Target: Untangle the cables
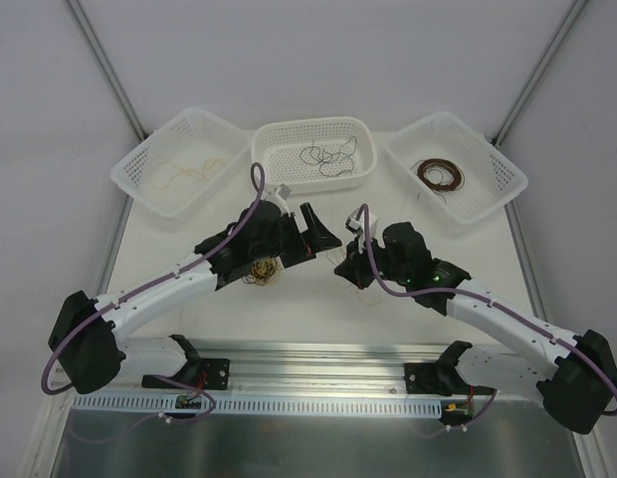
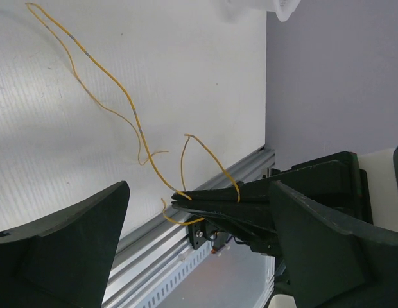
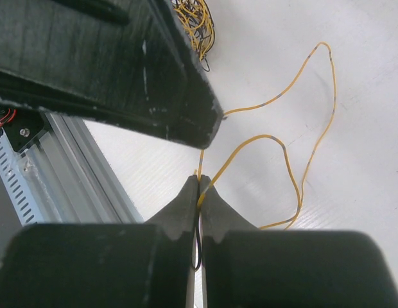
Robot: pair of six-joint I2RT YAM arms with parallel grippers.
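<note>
A thin yellow cable (image 3: pixel 295 128) loops over the white table; it also shows in the left wrist view (image 2: pixel 115 90). My right gripper (image 3: pixel 199 183) is shut on one end of it, with a short black loop between the fingers. In the top view it (image 1: pixel 345 266) sits at the table's middle. My left gripper (image 2: pixel 200 192) is open wide, its two fingers either side of the right gripper's tips, touching no cable. In the top view it (image 1: pixel 313 237) is just left of the right gripper. A small tangle of yellow and dark cables (image 1: pixel 261 271) lies under the left arm and shows in the right wrist view (image 3: pixel 196 19).
Three white baskets stand at the back: the left one (image 1: pixel 139 164) holds yellow-tan wires, the middle one (image 1: pixel 279 139) black wires, the right one (image 1: pixel 498 169) dark brown wires. An aluminium rail (image 1: pixel 318 358) runs along the near edge.
</note>
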